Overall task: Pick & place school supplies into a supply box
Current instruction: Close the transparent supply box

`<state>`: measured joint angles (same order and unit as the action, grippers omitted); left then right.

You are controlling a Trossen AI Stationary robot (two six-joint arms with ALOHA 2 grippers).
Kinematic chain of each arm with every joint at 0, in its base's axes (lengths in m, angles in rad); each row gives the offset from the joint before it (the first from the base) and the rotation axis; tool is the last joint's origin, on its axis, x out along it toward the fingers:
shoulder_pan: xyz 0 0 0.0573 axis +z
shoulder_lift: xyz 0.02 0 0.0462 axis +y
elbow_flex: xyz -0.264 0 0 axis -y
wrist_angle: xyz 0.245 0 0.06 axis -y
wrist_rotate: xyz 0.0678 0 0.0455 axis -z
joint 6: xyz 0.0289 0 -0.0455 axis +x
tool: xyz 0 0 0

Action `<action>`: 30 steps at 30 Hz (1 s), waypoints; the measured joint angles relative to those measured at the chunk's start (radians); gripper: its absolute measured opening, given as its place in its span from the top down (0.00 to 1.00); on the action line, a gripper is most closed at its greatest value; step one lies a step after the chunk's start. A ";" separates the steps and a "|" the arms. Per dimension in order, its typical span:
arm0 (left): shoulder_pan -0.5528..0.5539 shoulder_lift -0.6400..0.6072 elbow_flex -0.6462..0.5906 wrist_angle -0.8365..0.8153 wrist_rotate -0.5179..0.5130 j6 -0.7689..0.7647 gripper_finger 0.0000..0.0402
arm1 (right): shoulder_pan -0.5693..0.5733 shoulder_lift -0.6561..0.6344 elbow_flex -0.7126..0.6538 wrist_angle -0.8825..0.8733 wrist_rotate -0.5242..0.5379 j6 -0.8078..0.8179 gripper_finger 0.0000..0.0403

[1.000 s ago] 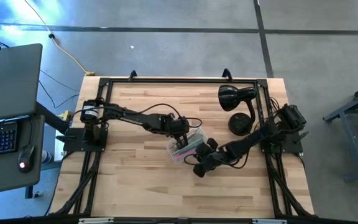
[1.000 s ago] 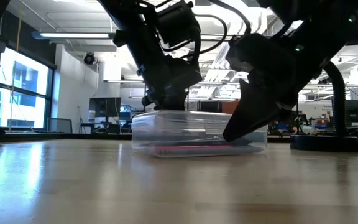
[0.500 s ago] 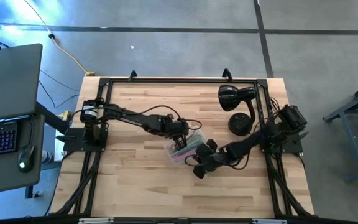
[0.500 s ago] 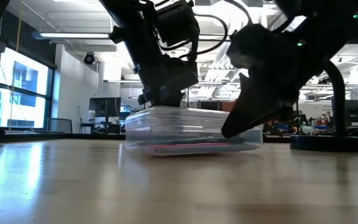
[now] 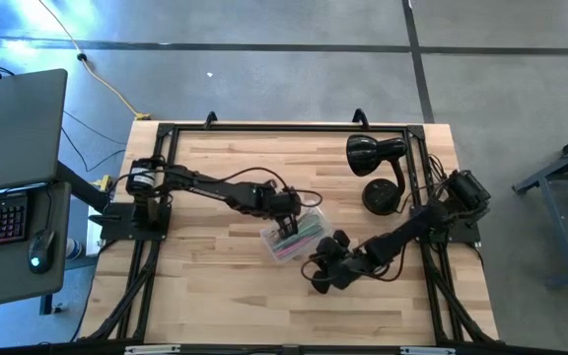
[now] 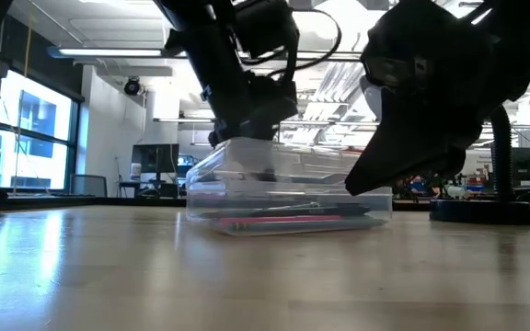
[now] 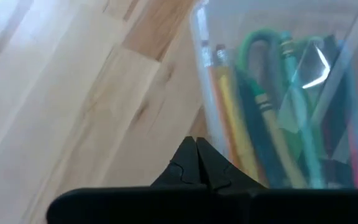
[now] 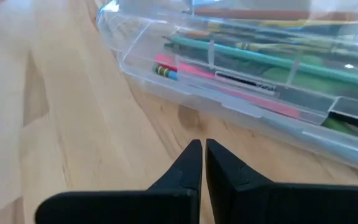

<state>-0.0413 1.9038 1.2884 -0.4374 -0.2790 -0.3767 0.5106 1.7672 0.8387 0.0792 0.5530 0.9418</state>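
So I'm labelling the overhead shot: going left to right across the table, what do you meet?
Left claw → clear supply box → right claw → black desk lamp.

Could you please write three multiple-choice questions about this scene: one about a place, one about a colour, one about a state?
1. Where are the pencils?
A. inside the clear supply box
B. scattered on the table
C. under the desk lamp

2. What colour is the desk lamp?
A. white
B. black
C. red

3. How are the right gripper fingers?
A. wide open
B. shut on a pencil
C. shut, holding nothing

Answers:
1 A: they show through the box's clear wall.
2 B: the high view shows it black.
3 C: the right wrist view shows the tips together, off the box.
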 joint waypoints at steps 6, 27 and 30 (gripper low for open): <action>-0.044 -0.004 0.043 -0.008 -0.061 0.006 0.97 | -0.013 0.000 -0.001 -0.008 -0.003 -0.007 1.00; -0.182 -0.005 0.009 0.065 0.015 -0.065 0.98 | -0.014 0.000 -0.002 -0.053 -0.024 0.000 1.00; -0.182 -0.008 -0.031 0.115 0.028 -0.074 0.98 | -0.015 0.000 -0.002 -0.053 -0.025 0.000 1.00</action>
<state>-0.2230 1.8956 1.2577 -0.3222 -0.2512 -0.4503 0.4953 1.7672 0.8368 0.0257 0.5282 0.9421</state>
